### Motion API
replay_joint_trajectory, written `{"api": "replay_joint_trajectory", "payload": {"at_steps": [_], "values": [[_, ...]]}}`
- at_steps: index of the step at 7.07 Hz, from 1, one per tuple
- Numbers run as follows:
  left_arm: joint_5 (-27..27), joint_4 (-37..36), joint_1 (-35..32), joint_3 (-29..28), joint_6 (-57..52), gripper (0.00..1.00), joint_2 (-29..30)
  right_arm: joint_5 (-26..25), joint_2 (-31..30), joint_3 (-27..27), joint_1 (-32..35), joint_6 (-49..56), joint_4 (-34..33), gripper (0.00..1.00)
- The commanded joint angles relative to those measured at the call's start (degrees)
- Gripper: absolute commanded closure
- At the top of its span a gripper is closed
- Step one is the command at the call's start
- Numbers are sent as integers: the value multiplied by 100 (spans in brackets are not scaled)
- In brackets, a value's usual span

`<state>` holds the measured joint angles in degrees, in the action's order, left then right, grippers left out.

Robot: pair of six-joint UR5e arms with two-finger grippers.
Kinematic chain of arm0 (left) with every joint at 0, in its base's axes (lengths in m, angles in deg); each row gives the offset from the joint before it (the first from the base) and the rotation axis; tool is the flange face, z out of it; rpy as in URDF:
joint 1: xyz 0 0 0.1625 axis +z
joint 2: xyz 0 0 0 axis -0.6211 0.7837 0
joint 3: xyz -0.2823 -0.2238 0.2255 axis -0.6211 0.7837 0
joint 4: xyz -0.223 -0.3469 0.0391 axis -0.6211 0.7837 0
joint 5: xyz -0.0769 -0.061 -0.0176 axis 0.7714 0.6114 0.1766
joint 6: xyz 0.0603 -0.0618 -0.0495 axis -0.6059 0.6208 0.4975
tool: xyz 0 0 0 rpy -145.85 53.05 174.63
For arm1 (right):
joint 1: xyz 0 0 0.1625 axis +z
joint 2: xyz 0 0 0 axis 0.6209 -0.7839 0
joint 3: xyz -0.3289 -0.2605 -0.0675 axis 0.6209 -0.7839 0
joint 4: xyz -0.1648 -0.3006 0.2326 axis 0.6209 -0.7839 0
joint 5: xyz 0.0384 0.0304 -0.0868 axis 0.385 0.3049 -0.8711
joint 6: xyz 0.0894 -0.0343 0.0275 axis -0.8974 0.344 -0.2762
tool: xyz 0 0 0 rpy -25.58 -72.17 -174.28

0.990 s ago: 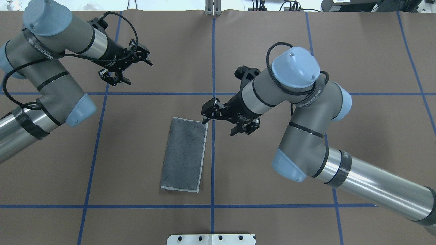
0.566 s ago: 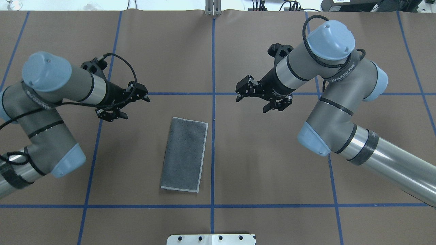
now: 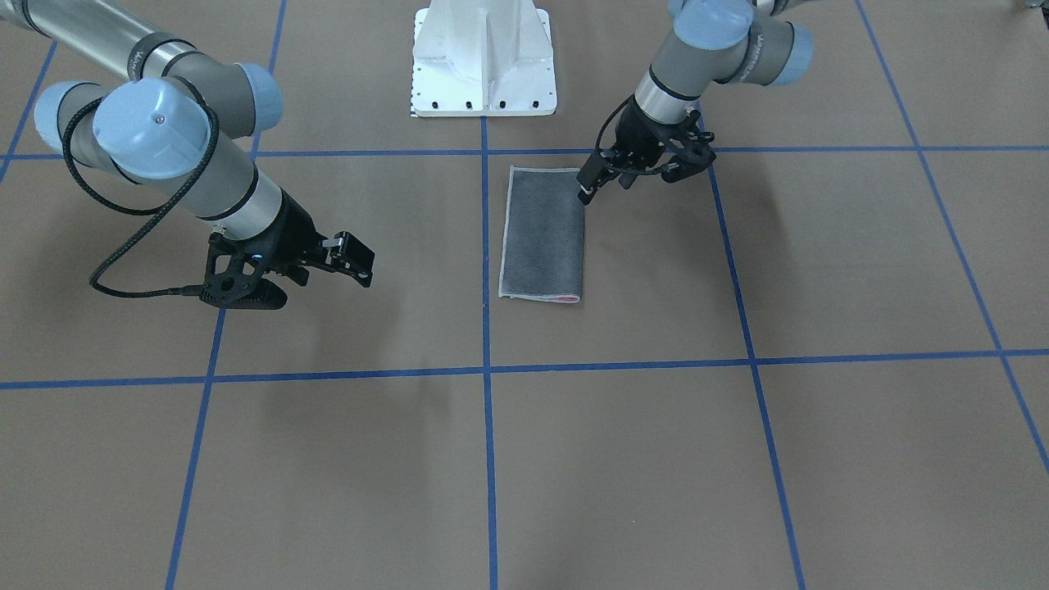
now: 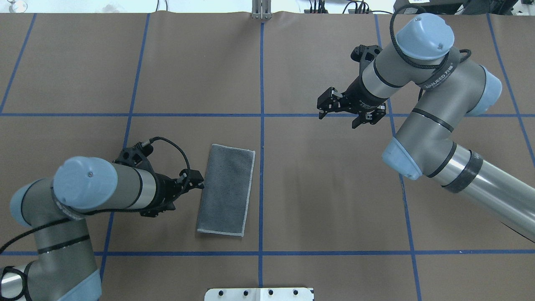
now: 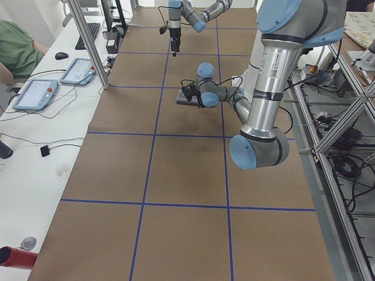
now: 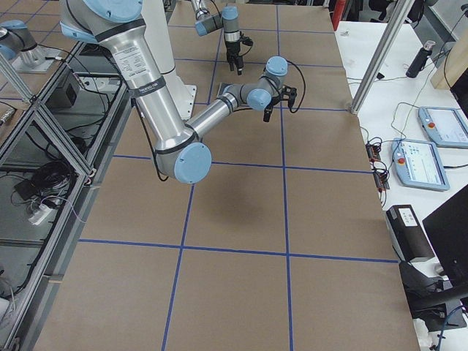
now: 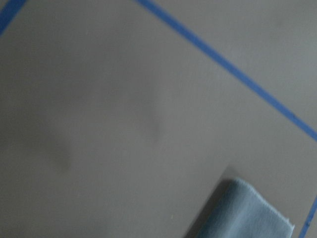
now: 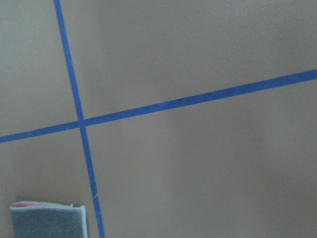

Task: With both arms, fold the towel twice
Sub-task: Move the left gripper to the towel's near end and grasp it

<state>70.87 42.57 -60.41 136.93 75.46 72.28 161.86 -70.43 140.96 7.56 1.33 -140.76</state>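
Lying half-folded, the towel (image 4: 225, 190) should handle light, limp; pinch its end corners. Fingers of left gripper (image 4: 186, 193) and right gripper (image 4: 337, 119) spread, empty.

A brown paper-covered table (image 4: 334, 209) gridded with blue tape (image 4: 334, 253) adjoins a white desk (image 5: 29, 167) holding tablets (image 5: 35, 93).

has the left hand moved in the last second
Yes: the left hand crossed the blue line toward the robot, to the towel's left edge.
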Motion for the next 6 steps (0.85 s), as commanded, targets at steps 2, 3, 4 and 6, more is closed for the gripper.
{"api": "replay_joint_trajectory", "payload": {"at_steps": [2, 3, 4, 6], "values": [[-367, -127, 661, -13, 134, 1, 52, -29, -6, -8, -23, 39, -9, 0], [-367, -127, 732, -56, 134, 7, 105, -29, -6, -8, -23, 30, -9, 0], [-367, -127, 742, -83, 134, 14, 114, -29, -6, -8, -32, 30, -18, 0], [-367, -119, 742, -161, 99, 19, 114, -29, 3, -8, -67, 30, -9, 0]]}}
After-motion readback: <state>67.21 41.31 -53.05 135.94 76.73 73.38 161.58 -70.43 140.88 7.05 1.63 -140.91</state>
